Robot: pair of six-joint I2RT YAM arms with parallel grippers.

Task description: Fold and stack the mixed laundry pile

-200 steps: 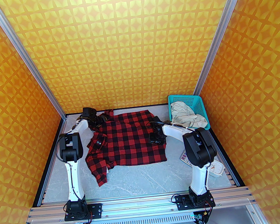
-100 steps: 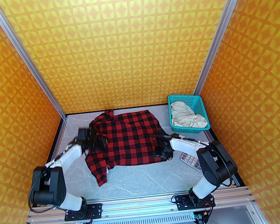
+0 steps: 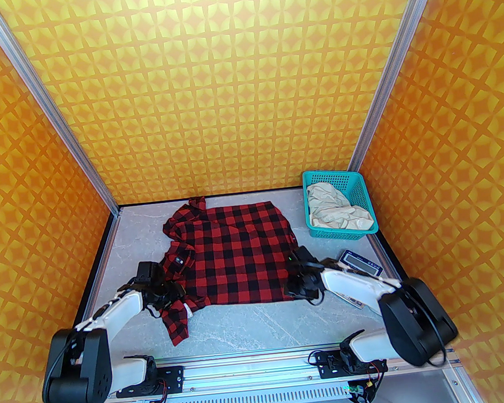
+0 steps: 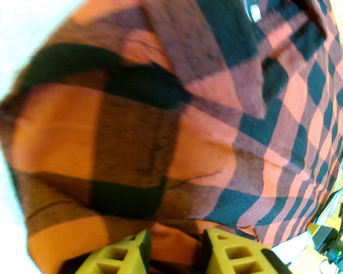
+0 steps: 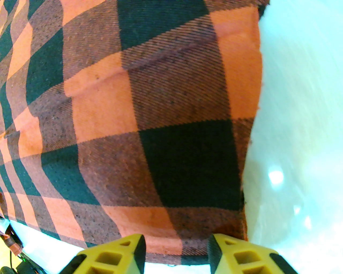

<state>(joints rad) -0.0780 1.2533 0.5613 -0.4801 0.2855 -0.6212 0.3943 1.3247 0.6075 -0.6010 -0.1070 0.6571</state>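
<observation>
The red-and-black check shirt [image 3: 235, 255] lies spread flat mid-table, one sleeve trailing toward the front left. My left gripper [image 3: 169, 294] sits at the shirt's near-left hem. In the left wrist view its yellow fingers [image 4: 233, 251] are open over the edge of the shirt [image 4: 134, 128]. My right gripper [image 3: 296, 287] is at the near-right corner. In the right wrist view its jaws [image 5: 176, 257] stand open astride the flat hem of the shirt [image 5: 147, 107], with table showing beneath. The cream garment [image 3: 337, 210] lies crumpled in the basket.
The teal basket [image 3: 331, 173] stands at the back right against the wall. A grey calculator [image 3: 358, 262] lies near the right edge, partly under my right forearm. Bare grey table [image 3: 268, 323] runs between the shirt's hem and the front rail.
Both arms swung from the shirt's far and middle parts back to its near hem. The shirt and its sleeve shifted slightly toward the front. The calculator now shows beside the right arm.
</observation>
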